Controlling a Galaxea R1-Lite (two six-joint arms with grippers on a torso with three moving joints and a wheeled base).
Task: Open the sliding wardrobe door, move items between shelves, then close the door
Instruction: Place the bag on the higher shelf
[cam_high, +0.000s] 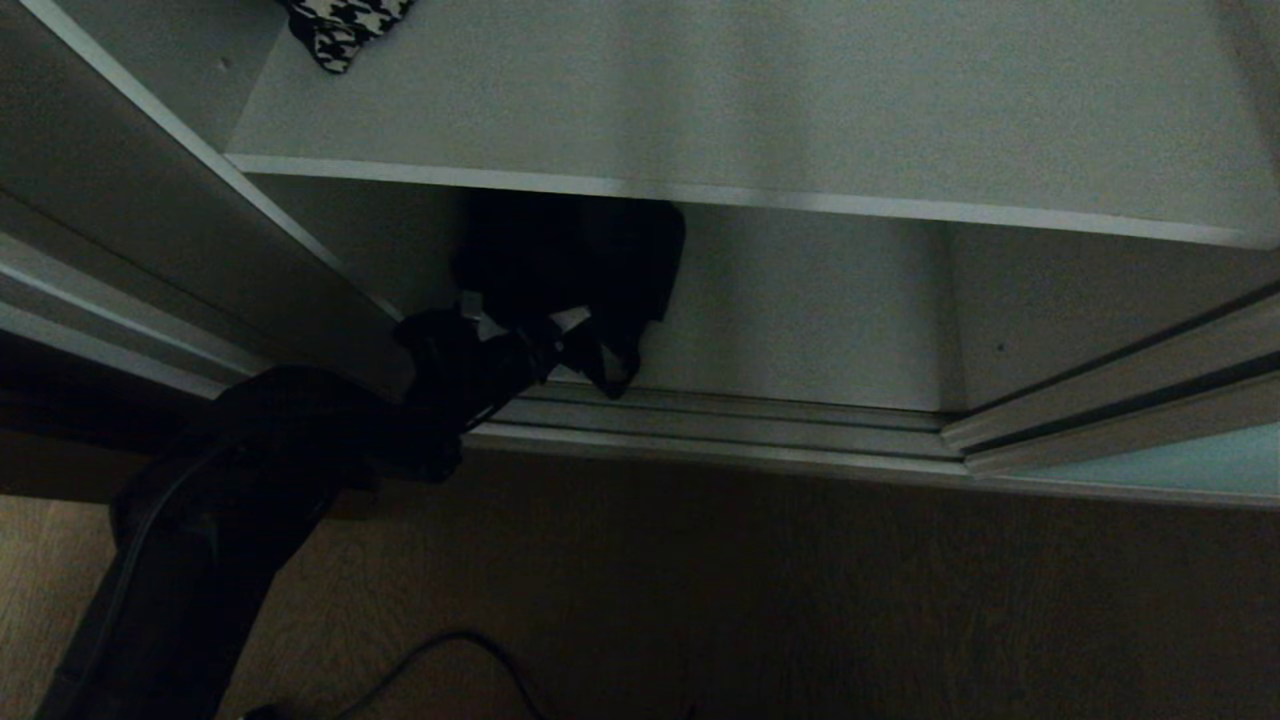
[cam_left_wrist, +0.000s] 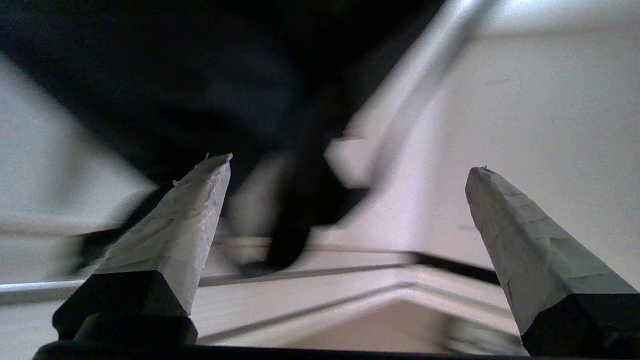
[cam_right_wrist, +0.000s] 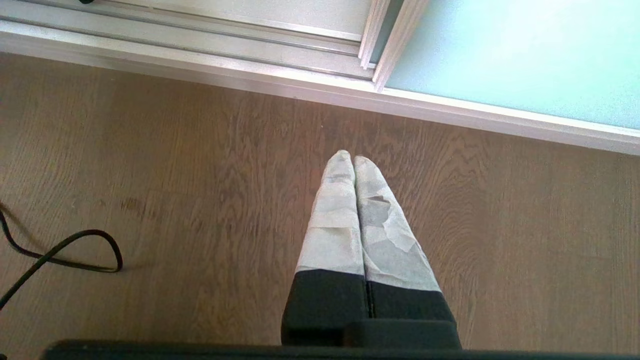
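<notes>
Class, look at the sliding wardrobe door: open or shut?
Open. The sliding wardrobe door sits at the right, leaving the shelves and black bundle exposed.

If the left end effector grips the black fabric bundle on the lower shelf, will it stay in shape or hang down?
The black fabric bundle looks soft and creased, so it will probably sag. Its straps already dangle and may snag the door track.

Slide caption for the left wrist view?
Left claw open in front of the black bundle on the lower shelf.
</notes>
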